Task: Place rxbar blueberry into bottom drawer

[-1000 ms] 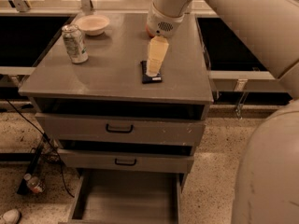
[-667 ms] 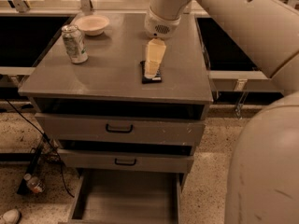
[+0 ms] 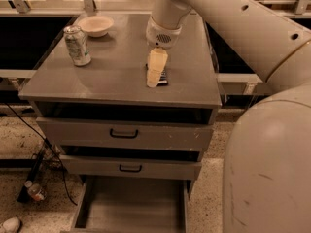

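Observation:
The rxbar blueberry (image 3: 164, 76) lies flat on the grey cabinet top, near its middle right; only a dark edge of it shows. My gripper (image 3: 155, 69) points down right over it, its cream tip covering most of the bar. Whether it touches the bar I cannot tell. The bottom drawer (image 3: 131, 200) stands pulled out at the foot of the cabinet, its plain grey inside bare.
A silver-green can (image 3: 77, 45) stands at the left of the cabinet top, and a pale bowl (image 3: 96, 25) sits behind it. The two upper drawers (image 3: 124, 134) with black handles sit nearly closed. My arm (image 3: 252, 28) crosses the upper right. Cables and a bottle (image 3: 35, 192) lie on the floor at the left.
The gripper has sunk slightly lower and a little left over the bar. The bar, can and drawers have not moved.

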Available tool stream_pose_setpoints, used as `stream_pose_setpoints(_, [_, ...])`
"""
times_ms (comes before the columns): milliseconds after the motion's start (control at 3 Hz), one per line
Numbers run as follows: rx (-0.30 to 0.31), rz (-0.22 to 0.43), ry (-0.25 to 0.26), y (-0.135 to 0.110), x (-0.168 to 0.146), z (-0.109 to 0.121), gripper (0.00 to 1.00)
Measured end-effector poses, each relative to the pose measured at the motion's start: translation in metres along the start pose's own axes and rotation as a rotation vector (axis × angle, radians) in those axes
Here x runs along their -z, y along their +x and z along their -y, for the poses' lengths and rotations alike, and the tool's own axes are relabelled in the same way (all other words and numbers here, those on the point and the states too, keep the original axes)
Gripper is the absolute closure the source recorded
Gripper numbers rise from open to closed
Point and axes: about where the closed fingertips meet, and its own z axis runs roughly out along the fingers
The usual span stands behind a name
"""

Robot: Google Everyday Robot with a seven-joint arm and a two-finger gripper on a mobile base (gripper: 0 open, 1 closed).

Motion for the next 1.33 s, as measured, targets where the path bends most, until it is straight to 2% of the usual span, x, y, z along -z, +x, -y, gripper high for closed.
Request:
stream_pose_setpoints(333, [-0.018, 0.002, -0.035, 0.006, -0.022, 0.012, 0.00])
stream_pose_setpoints(667, [-0.018, 0.002, -0.035, 0.006, -0.022, 0.012, 0.00])
stream_pose_setpoints(1000, [-0.043, 0.002, -0.052, 0.014, -0.037, 0.012, 0.00])
stream_pose_setpoints(1333, [-0.027, -0.001, -0.066, 0.012, -0.048, 0.009, 0.00])
